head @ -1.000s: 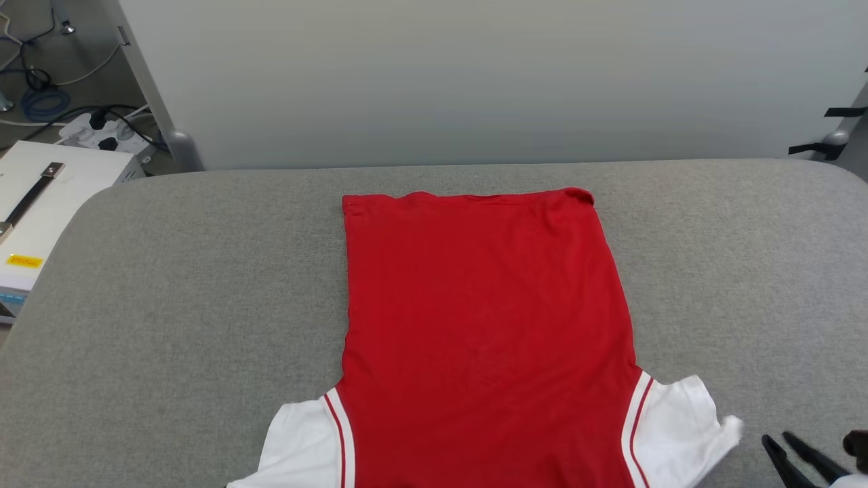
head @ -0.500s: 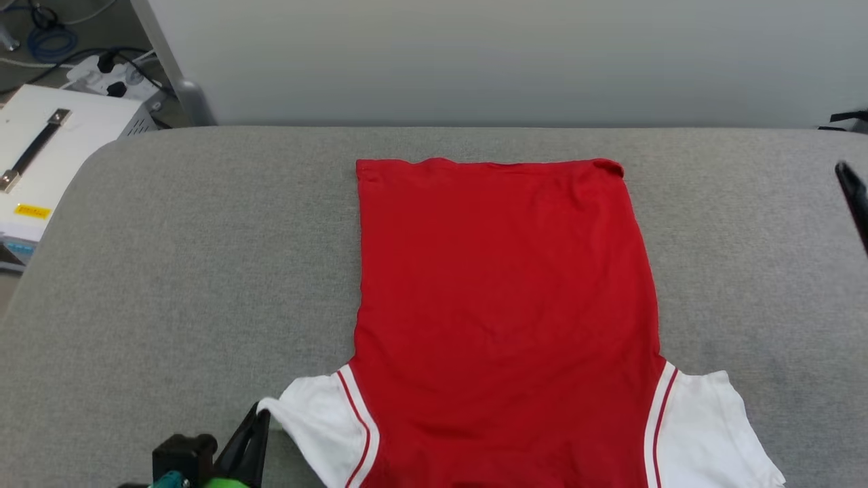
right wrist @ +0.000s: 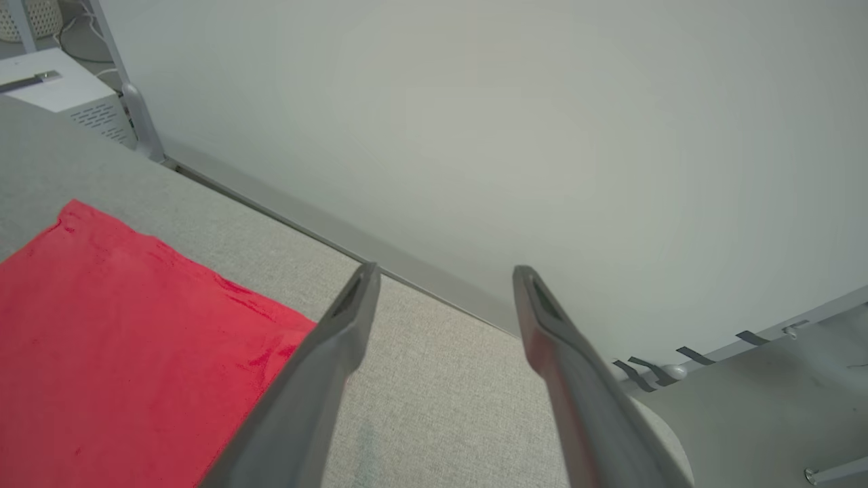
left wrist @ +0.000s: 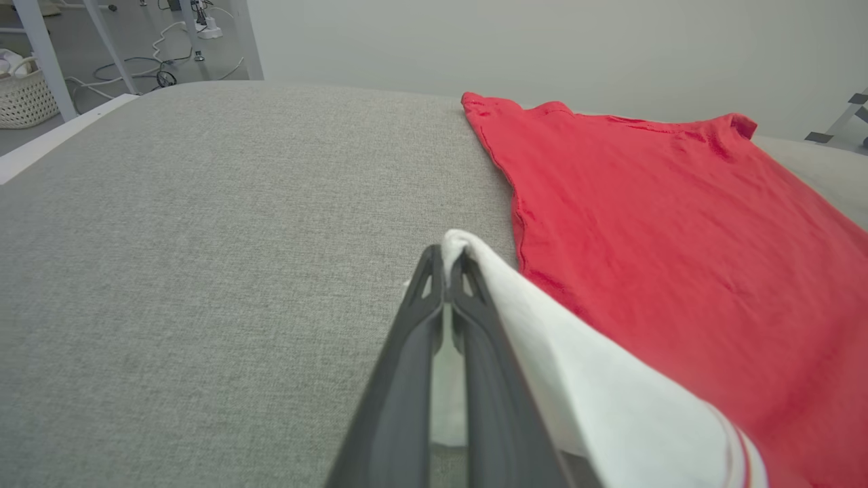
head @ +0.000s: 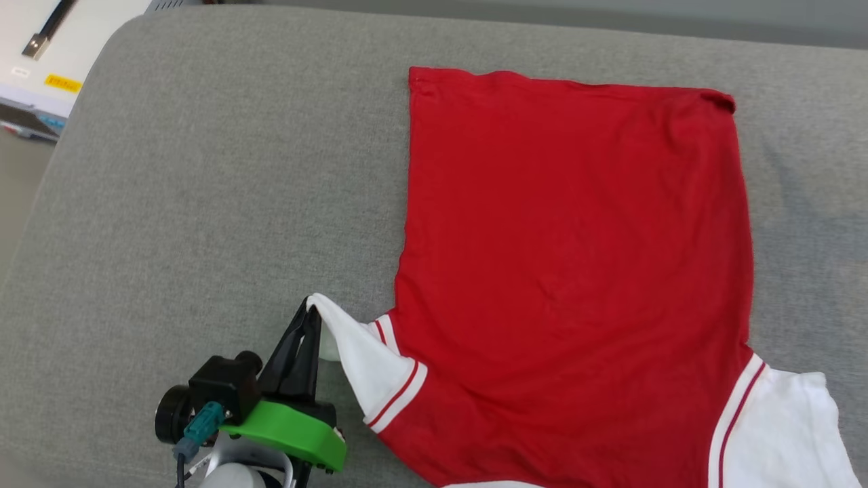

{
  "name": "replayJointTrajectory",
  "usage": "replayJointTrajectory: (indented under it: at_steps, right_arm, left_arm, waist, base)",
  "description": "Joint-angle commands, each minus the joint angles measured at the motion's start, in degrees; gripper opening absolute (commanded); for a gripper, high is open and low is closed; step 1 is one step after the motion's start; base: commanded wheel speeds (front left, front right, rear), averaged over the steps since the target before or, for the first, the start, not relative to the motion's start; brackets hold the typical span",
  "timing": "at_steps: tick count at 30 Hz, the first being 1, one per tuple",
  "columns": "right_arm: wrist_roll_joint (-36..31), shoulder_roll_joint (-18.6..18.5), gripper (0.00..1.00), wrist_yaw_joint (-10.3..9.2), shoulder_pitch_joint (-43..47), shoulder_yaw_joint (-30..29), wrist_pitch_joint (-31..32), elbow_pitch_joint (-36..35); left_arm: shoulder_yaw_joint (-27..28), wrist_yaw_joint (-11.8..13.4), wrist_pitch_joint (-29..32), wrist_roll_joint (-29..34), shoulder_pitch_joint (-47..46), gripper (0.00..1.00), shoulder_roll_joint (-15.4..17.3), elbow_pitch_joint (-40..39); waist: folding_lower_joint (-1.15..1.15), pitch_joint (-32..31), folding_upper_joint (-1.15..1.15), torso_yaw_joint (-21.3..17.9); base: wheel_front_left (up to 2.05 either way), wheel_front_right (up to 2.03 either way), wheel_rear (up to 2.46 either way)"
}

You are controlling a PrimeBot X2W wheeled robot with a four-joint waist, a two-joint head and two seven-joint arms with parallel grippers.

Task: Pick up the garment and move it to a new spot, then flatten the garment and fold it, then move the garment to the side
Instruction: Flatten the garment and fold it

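Note:
The garment [head: 576,251] lies spread on the grey padded table [head: 203,203], plain red side up, hem at the far end, white sleeves near me. My left gripper [head: 312,310] is shut on the tip of the garment's left white sleeve [head: 359,359], lifting it off the table. In the left wrist view the two dark fingers [left wrist: 444,261] pinch the white sleeve [left wrist: 542,339] with the red body [left wrist: 678,224] to the right. My right gripper [right wrist: 444,274] is open, held above the table past the garment's [right wrist: 122,325] far right corner, nothing between its fingers.
A white box [head: 54,61] with a black strap sits off the table's far left corner. A pale wall panel [right wrist: 475,135] runs along the table's far edge. Cables and a basket [left wrist: 27,95] lie on the floor at the far left.
The head camera has tilted down and turned. My right gripper opened and went from the right sleeve up to the far right. My left gripper lifted and moved the left sleeve tip.

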Motion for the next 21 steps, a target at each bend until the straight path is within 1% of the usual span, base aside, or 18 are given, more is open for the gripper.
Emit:
replayJointTrajectory:
  at_steps: [1, 6, 11, 17, 21]
  right_arm:
    - [0.57, -0.17, 1.0, -0.04, -2.08, 1.53, 2.91, 2.28]
    - [4.32, 0.21, 1.0, -0.04, -8.31, 4.99, 14.93, 9.95]
    - [7.77, 1.08, 1.0, -0.04, -11.41, 5.44, 23.48, 14.83]
    - [7.74, 1.57, 1.0, -0.04, -11.26, 6.52, 25.45, 16.43]
    - [7.81, 1.53, 1.0, -0.04, -8.16, 9.01, 26.72, 17.58]
  left_arm:
    - [0.25, -0.6, -0.34, 0.92, -1.33, 0.0, -1.0, -0.3]
    - [1.12, -2.34, -0.34, 2.73, -2.94, 0.0, -3.97, -0.59]
    - [2.62, -4.27, -0.34, 4.21, -4.08, 0.0, -6.62, -0.29]
    - [4.43, -6.77, -0.34, 5.99, -5.42, 0.0, -9.3, 0.64]
    - [5.87, -8.38, -0.34, 7.23, -6.07, 0.0, -10.88, 1.57]
  waist:
    - [0.0, 7.07, 0.0, 5.78]
    - [0.0, 11.6, 0.0, 7.88]
    - [0.0, 15.12, 0.0, 9.32]
    - [0.0, 18.15, 0.0, 10.38]
    - [0.0, 19.15, 0.0, 10.6]
  base:
    - [0.0, 0.0, 0.0]
    - [0.0, 0.0, 0.0]
    - [0.0, 0.0, 0.0]
    - [0.0, 0.0, 0.0]
    - [0.0, 0.0, 0.0]
